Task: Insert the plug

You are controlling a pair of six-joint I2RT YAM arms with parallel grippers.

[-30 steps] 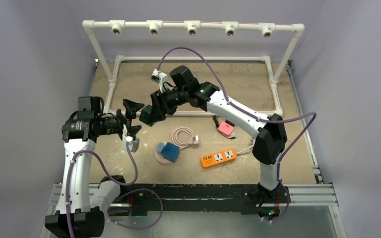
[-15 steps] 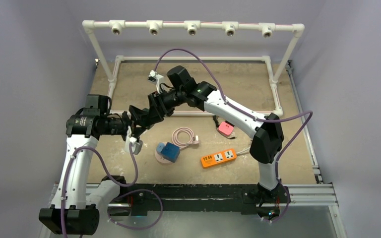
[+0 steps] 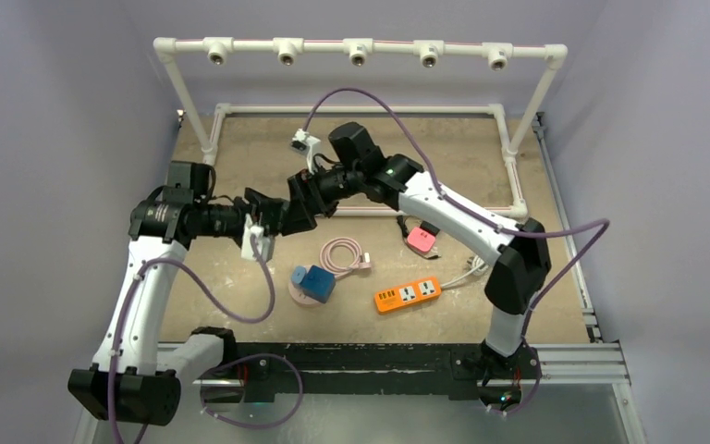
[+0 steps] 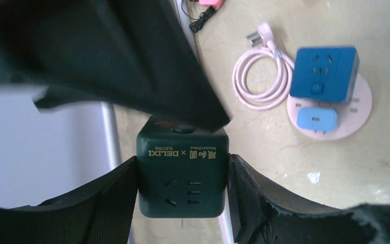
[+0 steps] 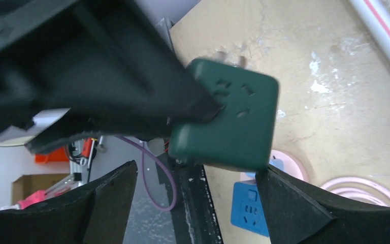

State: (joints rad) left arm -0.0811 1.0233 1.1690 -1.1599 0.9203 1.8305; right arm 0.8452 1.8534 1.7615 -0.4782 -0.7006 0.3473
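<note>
A dark green socket cube [image 4: 183,173] hangs in the air, and my left gripper [image 4: 183,193] is shut on its two sides. In the top view the cube [image 3: 275,218] sits between both grippers, mostly hidden. My right gripper [image 5: 193,203] stands open around the cube [image 5: 226,122], its left finger well away from it. The pink cable coil [image 3: 340,252] lies on the table, its white plug [image 4: 256,36] at the coil's end, untouched.
A blue socket cube [image 3: 314,281] rests on a round pink base. An orange power strip [image 3: 407,294] lies to its right, a pink object [image 3: 420,239] behind that. A white pipe frame [image 3: 361,46] borders the board's far side.
The left arm came right to meet the right gripper and its jaws closed on the green cube. The right gripper's jaws have spread apart from the cube.
</note>
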